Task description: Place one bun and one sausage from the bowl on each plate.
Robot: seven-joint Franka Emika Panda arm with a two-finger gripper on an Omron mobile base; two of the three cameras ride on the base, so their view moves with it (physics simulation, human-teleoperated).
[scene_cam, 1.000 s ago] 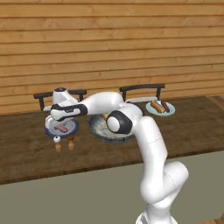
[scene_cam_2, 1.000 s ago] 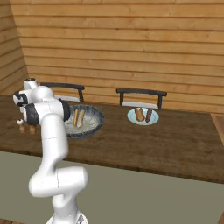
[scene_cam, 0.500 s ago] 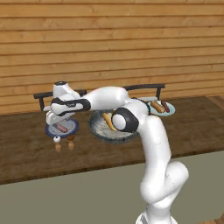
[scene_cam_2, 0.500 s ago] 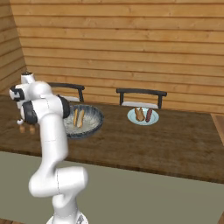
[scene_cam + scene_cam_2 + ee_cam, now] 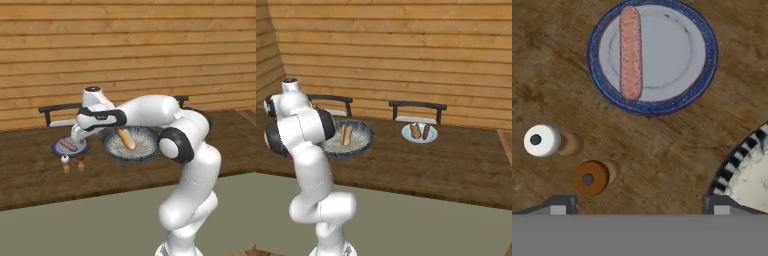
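I am showing a glossy white arm [image 5: 192, 200] of rounded tubular links with bulbous elbows, carrying dark round joint caps [image 5: 173, 146] and a black band [image 5: 101, 118] near the wrist, while my gripper [image 5: 639, 202] is presenting two small dark grey finger tips [image 5: 559, 204] with lighter square pads.

a wall of pale wooden planks [image 5: 406, 45] backs a dark wooden table [image 5: 456, 160] (two dark chairs [image 5: 417, 111] behind it), with a plain grey front side.
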